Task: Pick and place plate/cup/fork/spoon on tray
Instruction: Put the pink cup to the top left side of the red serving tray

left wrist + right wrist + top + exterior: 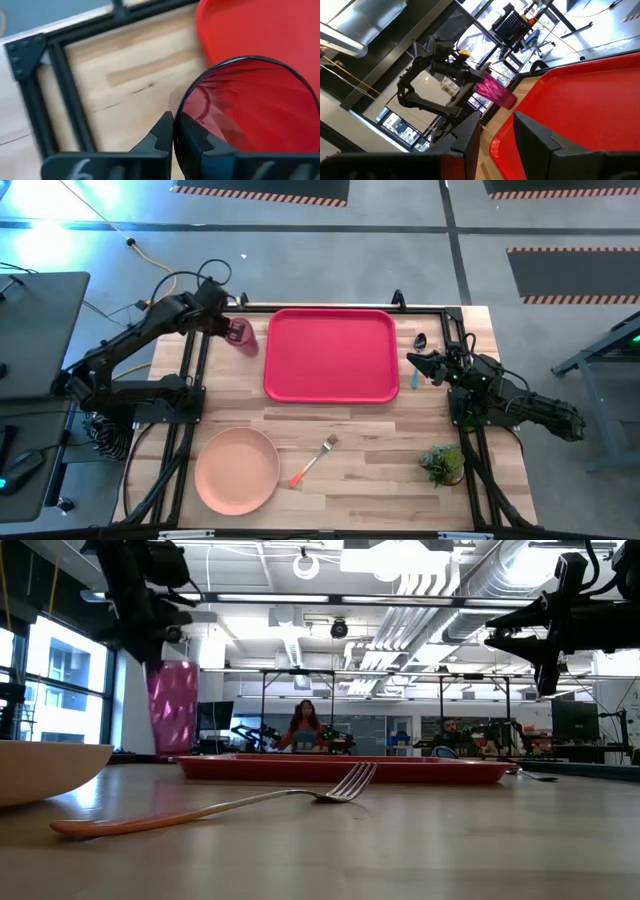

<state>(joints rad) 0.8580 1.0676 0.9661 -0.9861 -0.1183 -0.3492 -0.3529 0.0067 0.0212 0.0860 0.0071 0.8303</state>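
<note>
My left gripper (228,327) is shut on the translucent dark-red cup (242,336), just left of the red tray (332,355) near the table's far edge. In the low view the cup (173,707) stands upright under the gripper. I cannot tell whether its base is off the table. My right gripper (425,363) is open and empty. It hovers at the tray's right edge, above the blue-handled spoon (414,381), which lies on the table. The pink plate (237,470) and the orange-handled fork (313,462) lie on the table near its front. My left gripper holds the cup by its rim (176,125). One finger (195,140) is inside the cup and the other (161,134) is outside against the wall. The fingers come from above and point down. The cup hangs upright below them.
A small potted plant (441,463) stands at the front right. A black frame rail (60,80) runs along the table's far and left sides near the cup. People sit in the room beyond the table (305,725).
</note>
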